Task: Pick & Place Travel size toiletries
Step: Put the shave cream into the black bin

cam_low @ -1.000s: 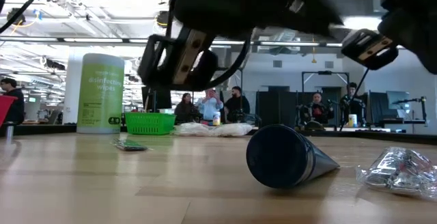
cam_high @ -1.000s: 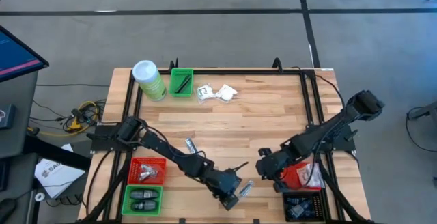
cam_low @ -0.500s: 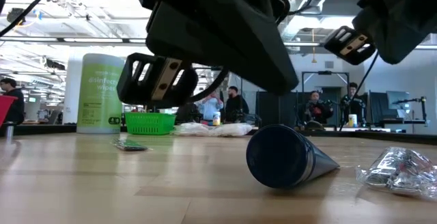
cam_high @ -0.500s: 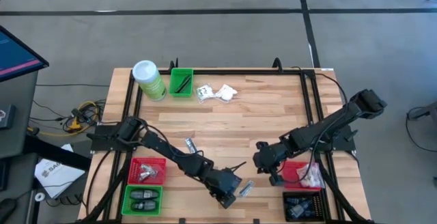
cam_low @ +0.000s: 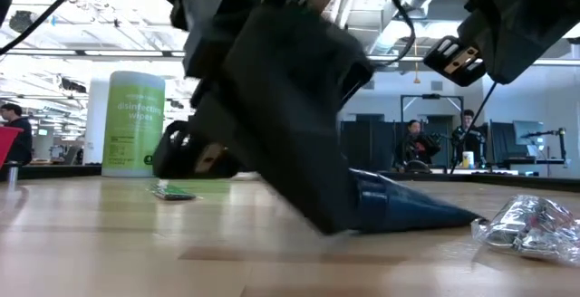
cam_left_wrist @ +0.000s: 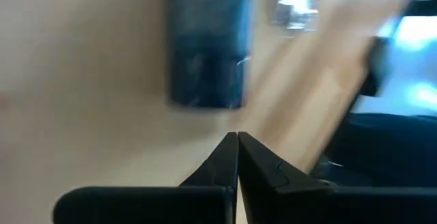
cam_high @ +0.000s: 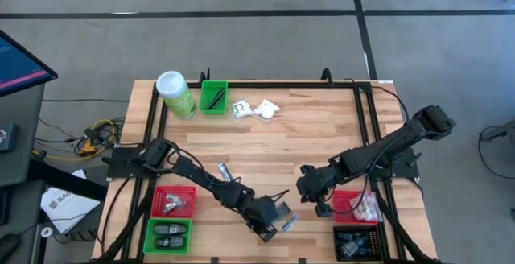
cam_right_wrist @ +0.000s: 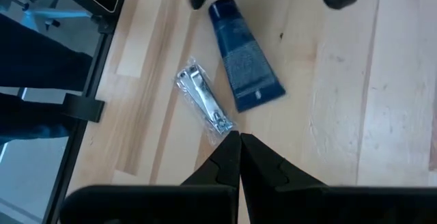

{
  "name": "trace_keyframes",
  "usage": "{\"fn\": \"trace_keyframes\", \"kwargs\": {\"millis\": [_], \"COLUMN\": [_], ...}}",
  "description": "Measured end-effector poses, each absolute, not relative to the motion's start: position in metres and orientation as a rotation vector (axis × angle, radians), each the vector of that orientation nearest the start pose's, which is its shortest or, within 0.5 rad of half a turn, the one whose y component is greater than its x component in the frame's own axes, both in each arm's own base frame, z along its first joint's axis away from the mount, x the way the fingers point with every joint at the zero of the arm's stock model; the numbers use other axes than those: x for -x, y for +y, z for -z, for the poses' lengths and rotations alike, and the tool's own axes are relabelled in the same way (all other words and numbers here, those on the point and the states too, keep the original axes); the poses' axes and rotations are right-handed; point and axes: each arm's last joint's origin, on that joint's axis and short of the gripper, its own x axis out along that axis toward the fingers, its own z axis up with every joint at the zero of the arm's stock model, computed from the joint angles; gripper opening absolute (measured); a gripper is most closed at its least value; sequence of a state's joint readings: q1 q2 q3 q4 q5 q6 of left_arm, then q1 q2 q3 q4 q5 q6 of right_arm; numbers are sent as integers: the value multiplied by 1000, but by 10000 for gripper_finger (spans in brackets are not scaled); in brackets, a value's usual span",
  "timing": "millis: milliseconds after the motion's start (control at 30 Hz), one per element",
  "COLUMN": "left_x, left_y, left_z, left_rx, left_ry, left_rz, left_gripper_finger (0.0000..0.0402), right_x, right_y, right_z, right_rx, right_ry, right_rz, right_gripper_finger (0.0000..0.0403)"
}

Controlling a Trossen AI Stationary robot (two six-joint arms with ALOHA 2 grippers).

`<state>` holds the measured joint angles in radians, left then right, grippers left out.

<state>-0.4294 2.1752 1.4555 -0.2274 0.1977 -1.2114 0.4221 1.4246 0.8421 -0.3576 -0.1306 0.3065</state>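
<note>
Green and white, the tall canister [cam_low: 136,123] carried the words "disinfecting wipes" down its side and stood at the table's far left corner. Beside it the small green bin [cam_high: 214,97] held a thin dark item. Near my left arm's base, the red bin [cam_high: 174,202] held silvery packets, and the green bin [cam_high: 168,236] below it held black oval pieces. On my right side, another red bin [cam_high: 354,207] held a clear crinkly packet, with a black bin [cam_high: 356,243] next to it. White sachets [cam_high: 256,109] lay loose at the far edge. My left gripper [cam_left_wrist: 237,141] was fully closed and empty, down by the dark blue tube [cam_right_wrist: 243,64] at the table's near edge. A silvery packet [cam_right_wrist: 204,103] lay just beside that tube. My right gripper [cam_right_wrist: 239,139] hung above them, shut and holding nothing.
</note>
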Motion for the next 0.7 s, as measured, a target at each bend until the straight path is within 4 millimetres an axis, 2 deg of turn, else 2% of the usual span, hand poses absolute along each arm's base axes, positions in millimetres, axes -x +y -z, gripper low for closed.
{"fn": "trace_keyframes", "kwargs": {"millis": [200, 400, 600, 700], "left_x": [-398, -400, -396, -385], "left_y": [-184, -182, -181, -180], "left_z": [-129, -140, -144, -153], "left_rx": [895, 880, 880, 863], "left_ry": [1225, 1167, 1156, 1161], "left_rz": [-157, -142, -211, -317], "left_gripper_finger": [0, 0, 0, 0], "right_x": [-251, -252, -259, -264], "right_y": [117, 118, 123, 126], "right_z": [-202, -204, -212, -217], "right_rx": [-138, -142, -176, -182], "right_ry": [1004, 982, 871, 789], "right_rz": [-364, -372, -435, -444], "right_gripper_finger": [0, 0, 4, 23]}}
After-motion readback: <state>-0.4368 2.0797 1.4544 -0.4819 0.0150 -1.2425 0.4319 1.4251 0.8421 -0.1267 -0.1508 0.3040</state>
